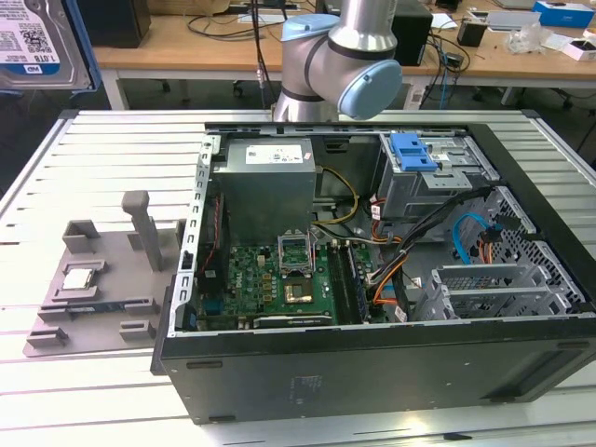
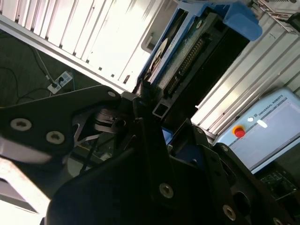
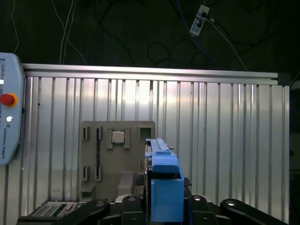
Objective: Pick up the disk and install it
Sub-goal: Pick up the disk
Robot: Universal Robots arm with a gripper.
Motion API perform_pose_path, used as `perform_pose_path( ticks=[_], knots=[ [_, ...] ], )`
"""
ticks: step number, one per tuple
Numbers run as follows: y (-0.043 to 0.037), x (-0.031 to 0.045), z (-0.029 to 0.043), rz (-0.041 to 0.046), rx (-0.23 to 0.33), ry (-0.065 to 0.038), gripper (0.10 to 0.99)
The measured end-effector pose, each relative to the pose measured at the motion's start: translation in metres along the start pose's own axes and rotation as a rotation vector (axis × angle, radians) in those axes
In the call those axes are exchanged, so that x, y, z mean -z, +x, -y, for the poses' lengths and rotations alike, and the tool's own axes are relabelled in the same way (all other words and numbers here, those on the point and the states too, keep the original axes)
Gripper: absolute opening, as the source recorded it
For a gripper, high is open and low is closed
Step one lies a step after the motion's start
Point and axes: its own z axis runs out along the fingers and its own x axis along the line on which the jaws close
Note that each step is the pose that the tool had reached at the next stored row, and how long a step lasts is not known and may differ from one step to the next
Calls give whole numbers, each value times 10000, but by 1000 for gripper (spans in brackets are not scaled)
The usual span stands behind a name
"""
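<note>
Clamping end effector (image 3: 165, 206) on silver hard drive in blue plastic frame (image 3: 164, 176) | holding it upright above bench (image 3: 225, 140) | probably leaving its edges free

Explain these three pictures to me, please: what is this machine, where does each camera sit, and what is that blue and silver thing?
The machine is a robot arm, grey with blue caps, rising behind a ribbed metal table. The exterior view comes from a camera off the arm and looks down on an open computer case lying on that table. Toward the exterior view's left of the case lies a grey holder tray with a small square chip in it. Both wrist views come from cameras riding on the arm near its gripper, the black clamp at its end. The gripper is shut on the disk, a hard drive in a blue frame, held edge-on above the table. The same disk fills the exterior view's top left corner, up in the air close to that camera.
</note>
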Motion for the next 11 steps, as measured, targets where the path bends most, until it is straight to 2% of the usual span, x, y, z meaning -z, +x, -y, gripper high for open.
perform_pose_path(
  ticks=[2,8,11],
  knots=[
    [2,-9,54,0,0,-1,365],
    [10,-33,317,-1,2,-2,365],
    [16,-30,515,0,3,-2,365]
  ],
)
